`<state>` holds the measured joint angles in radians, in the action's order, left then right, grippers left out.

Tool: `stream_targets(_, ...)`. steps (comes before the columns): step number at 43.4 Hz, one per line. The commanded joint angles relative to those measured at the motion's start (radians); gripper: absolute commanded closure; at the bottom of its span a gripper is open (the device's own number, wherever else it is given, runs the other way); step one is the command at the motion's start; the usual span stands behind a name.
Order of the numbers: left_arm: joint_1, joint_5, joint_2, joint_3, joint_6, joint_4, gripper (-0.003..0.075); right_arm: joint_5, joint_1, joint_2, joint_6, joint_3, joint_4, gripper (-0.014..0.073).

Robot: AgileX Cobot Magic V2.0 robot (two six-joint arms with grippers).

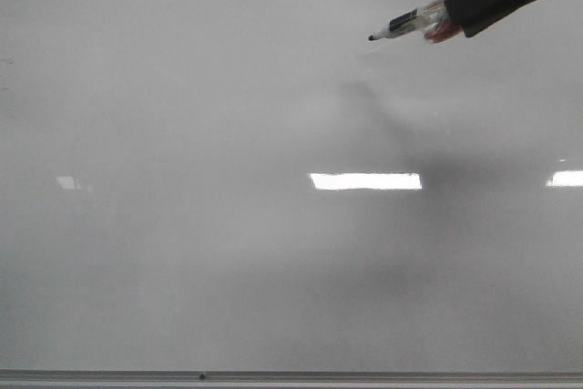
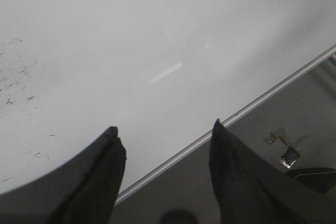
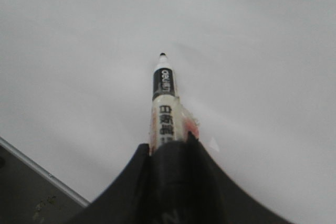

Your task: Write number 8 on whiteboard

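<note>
The whiteboard [image 1: 228,252] fills the front view, glossy white-grey and blank; no number 8 shows on it in any view. My right gripper [image 1: 451,17] reaches in from the upper right and is shut on a black-tipped marker [image 1: 405,23], its tip [image 1: 372,38] pointing left, at or just above the board. In the right wrist view the marker [image 3: 164,103] sticks out from between the shut fingers [image 3: 142,156] over the bare board [image 3: 252,51]. My left gripper [image 2: 164,132] is open and empty above the board's edge strip [image 2: 226,124]; it is out of the front view.
A thin grey metal edge strip [image 1: 291,377] runs along the board's near side. Bright rectangular light reflections [image 1: 364,181] lie on the board. Faint old marker specks [image 2: 16,85] dot the board in the left wrist view. Dark surface with a small object [image 2: 289,153] lies beyond the edge.
</note>
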<state>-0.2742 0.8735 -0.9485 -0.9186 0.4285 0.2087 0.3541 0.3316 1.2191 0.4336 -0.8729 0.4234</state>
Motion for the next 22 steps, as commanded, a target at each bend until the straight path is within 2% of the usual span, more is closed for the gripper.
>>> stream_targets(1,0.001,-0.060,0.008,-0.024,-0.013,0.022,0.0353,-0.098,-0.006,0.000,0.000,-0.041,0.018,0.0673)
stream_targets(15,0.001,-0.060,0.008,-0.024,-0.013,0.033,0.0353,-0.160,-0.006,0.067,0.000,-0.054,0.019,0.0673)
stream_targets(19,0.001,-0.060,0.008,-0.024,-0.013,0.041,0.0353,-0.133,0.003,0.109,0.000,-0.092,0.019,0.0673)
stream_targets(22,0.001,-0.060,0.008,-0.024,-0.013,0.041,0.0353,-0.059,0.004,0.139,0.026,-0.126,0.016,0.0690)
